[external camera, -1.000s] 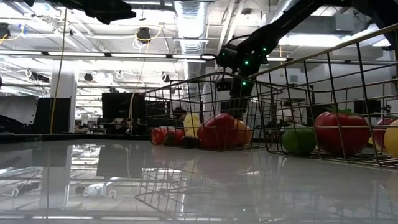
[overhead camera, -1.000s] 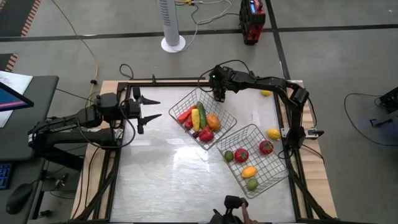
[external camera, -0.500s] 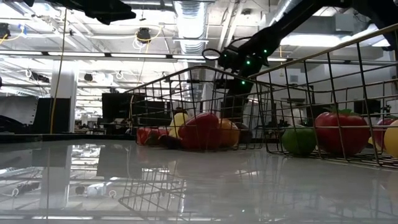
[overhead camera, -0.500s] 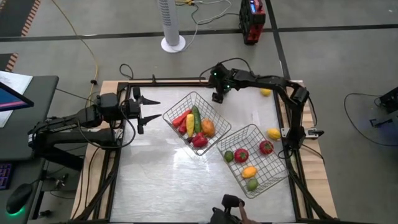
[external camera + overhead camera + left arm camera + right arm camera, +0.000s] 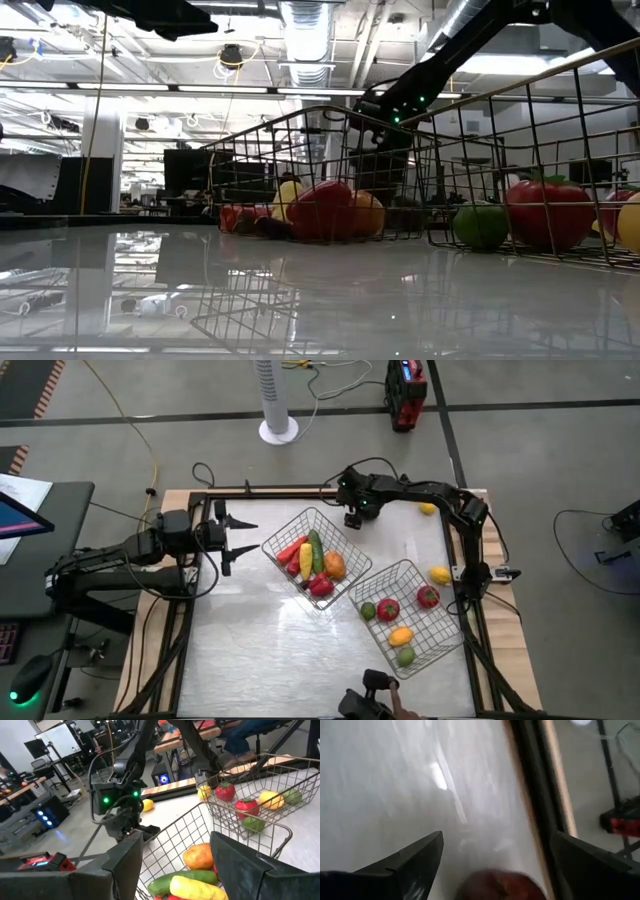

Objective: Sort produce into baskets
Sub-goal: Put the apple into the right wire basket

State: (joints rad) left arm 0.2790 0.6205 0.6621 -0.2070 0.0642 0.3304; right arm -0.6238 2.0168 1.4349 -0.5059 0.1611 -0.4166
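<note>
The left wire basket [image 5: 283, 532] holds red, yellow, green and orange produce [image 5: 316, 552]. The right basket [image 5: 432, 632] holds green, red and yellow pieces [image 5: 388, 609]. My right gripper [image 5: 353, 519] is open just beyond the left basket's far corner, close above the table. A dark red-brown piece [image 5: 502, 885] lies on the table between its fingers; whether they touch it, I cannot tell. My left gripper [image 5: 243, 532] is open and empty at the table's left side, pointing at the left basket [image 5: 180, 840].
One yellow piece [image 5: 428, 509] lies near the far right corner, another [image 5: 440, 575] by the right edge. The baskets stand corner to corner mid-table. The table's frame [image 5: 270, 489] runs right behind my right gripper. The near left of the table [image 5: 250, 650] holds no objects.
The left basket has slid along the table toward the left edge with its produce and turned slightly, then come to rest. My right gripper has stayed by the basket's far corner, lowering a little.
</note>
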